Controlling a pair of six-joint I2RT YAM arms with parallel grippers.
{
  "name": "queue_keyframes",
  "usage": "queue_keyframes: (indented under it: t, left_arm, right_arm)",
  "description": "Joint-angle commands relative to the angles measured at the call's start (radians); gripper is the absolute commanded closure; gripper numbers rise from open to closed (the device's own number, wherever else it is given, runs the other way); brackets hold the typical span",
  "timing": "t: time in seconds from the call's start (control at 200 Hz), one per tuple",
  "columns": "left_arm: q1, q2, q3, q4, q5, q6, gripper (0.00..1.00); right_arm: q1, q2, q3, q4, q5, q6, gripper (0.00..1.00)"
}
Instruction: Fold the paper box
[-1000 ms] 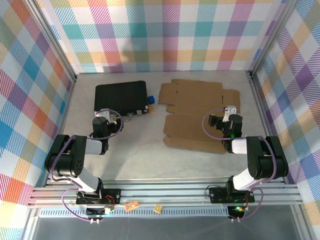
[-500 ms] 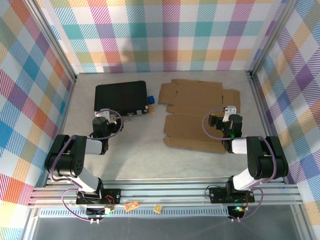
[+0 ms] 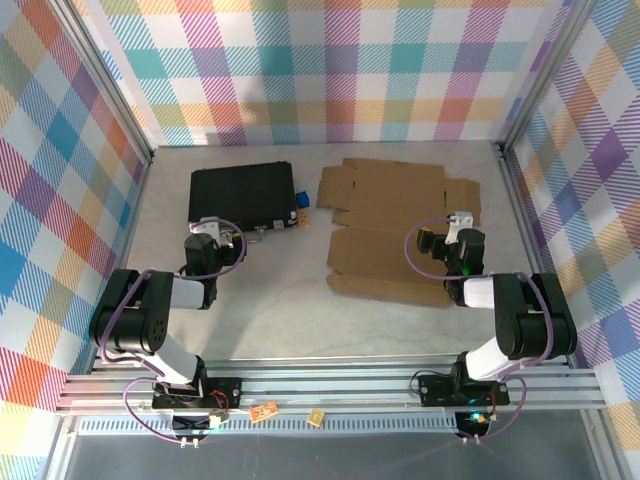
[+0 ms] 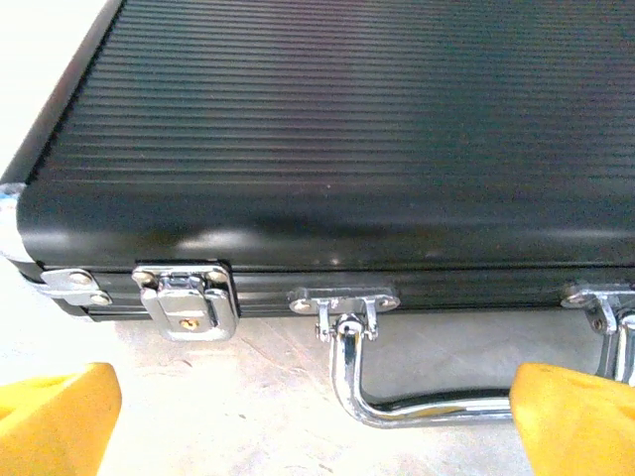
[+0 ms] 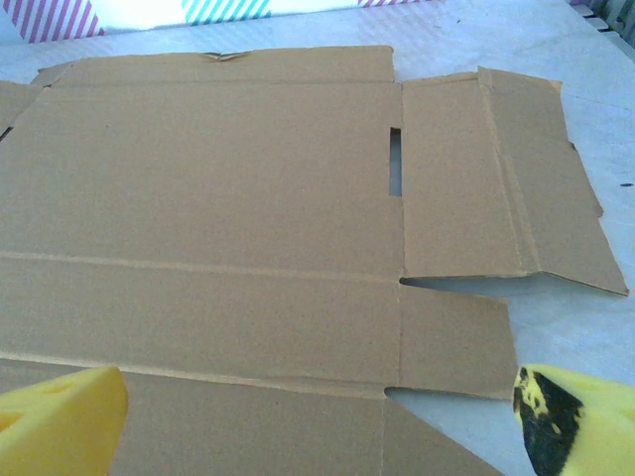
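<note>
The paper box (image 3: 395,225) lies flat and unfolded on the table, a brown corrugated die-cut sheet with flaps and creases, right of centre. In the right wrist view the sheet (image 5: 228,208) spreads out below the camera, one right flap slightly lifted. My right gripper (image 3: 455,228) hovers over the sheet's near right part; its yellow fingertips (image 5: 60,416) stand wide apart, open, holding nothing. My left gripper (image 3: 207,234) rests at the near edge of the black case, open, its yellow fingertips (image 4: 55,416) apart over bare table.
A black ribbed case (image 3: 242,195) with chrome latches and a chrome handle (image 4: 397,392) lies at the back left. A small blue object (image 3: 301,198) sits by its right end. Metal frame rails (image 3: 330,385) run along the near edge; plaid walls enclose the table.
</note>
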Motion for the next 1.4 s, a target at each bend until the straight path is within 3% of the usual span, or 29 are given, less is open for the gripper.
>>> queue_keyframes:
  t: [0.0, 0.095, 0.165, 0.22, 0.245, 0.295, 0.32, 0.35, 0.385, 0.415, 0.5, 0.625, 0.815, 0.905, 1.145, 1.265, 1.395]
  left_arm:
    - [-0.042, -0.162, 0.0, -0.07, -0.17, 0.0, 0.0]
    - [-0.109, -0.343, 0.072, -0.25, -0.303, -0.045, 0.0]
    - [-0.173, -0.423, 0.168, -0.321, -0.401, -0.064, 0.0]
    - [-0.194, -0.448, 0.332, -0.516, -0.477, -0.236, 0.0]
    - [-0.191, -0.445, 0.442, -0.724, -0.478, -0.368, 0.0]
    - [-0.175, -0.413, 0.689, -1.149, -0.441, -0.617, 0.0]
    - [-0.172, -0.385, 0.783, -1.267, -0.447, -0.722, 0.0]
    - [-0.154, -0.356, 0.841, -1.29, -0.38, -0.774, 0.0]
    - [-0.115, -0.326, 0.87, -1.217, -0.161, -0.767, 0.01]
    - [-0.1, -0.3, 0.886, -1.16, -0.021, -0.773, 0.14]
    - [-0.149, -0.207, 0.981, -1.19, 0.119, -0.844, 0.24]
    - [-0.325, -0.081, 1.089, -1.32, 0.206, -0.845, 0.37]
    - [-0.578, 0.077, 1.052, -1.353, 0.263, -0.831, 0.58]
    - [-0.648, 0.182, 1.08, -1.354, 0.299, -0.819, 0.64]
    - [-0.706, 0.456, 1.24, -1.409, 0.355, -0.781, 0.7]
    - [-0.707, 0.517, 1.301, -1.456, 0.329, -0.748, 0.7]
    - [-0.705, 0.568, 1.31, -1.491, 0.324, -0.73, 0.7]
  right_arm:
    - [0.006, -0.171, 0.046, -0.173, 0.08, 0.022, 0.01]
    - [0.017, -0.373, 0.111, -0.319, 0.21, 0.09, 0.01]
    - [0.037, -0.484, 0.273, -0.51, 0.288, 0.086, 0.01]
    - [0.04, -0.503, 0.475, -0.715, 0.312, 0.099, 0.01]
    - [0.039, -0.492, 0.591, -0.829, 0.332, 0.128, 0.01]
    - [0.031, -0.426, 0.845, -1.087, 0.347, 0.253, 0.01]
    - [0.024, -0.386, 0.96, -1.227, 0.311, 0.306, 0.01]
    - [0.021, -0.337, 1.109, -1.378, 0.275, 0.343, 0.01]
    - [0.021, -0.292, 1.223, -1.545, 0.292, 0.463, 0.01]
    - [0.011, -0.28, 1.253, -1.596, 0.274, 0.537, 0.01]
    - [0.0, -0.281, 1.249, -1.556, 0.087, 0.481, 0.03]
    - [-0.01, -0.262, 1.211, -1.768, 0.093, 0.606, 0.05]
    - [-0.063, -0.398, 0.751, -1.804, -0.239, 0.775, 0.17]
    - [-0.084, -0.504, 0.551, -1.783, -0.289, 0.81, 0.17]
    - [-0.156, -0.567, 0.292, -1.623, -0.41, 0.843, 0.18]
    - [-0.2, -0.538, 0.346, -1.543, -0.34, 0.778, 0.17]
    - [-0.222, -0.373, 0.462, -1.426, -0.3, 0.723, 0.16]
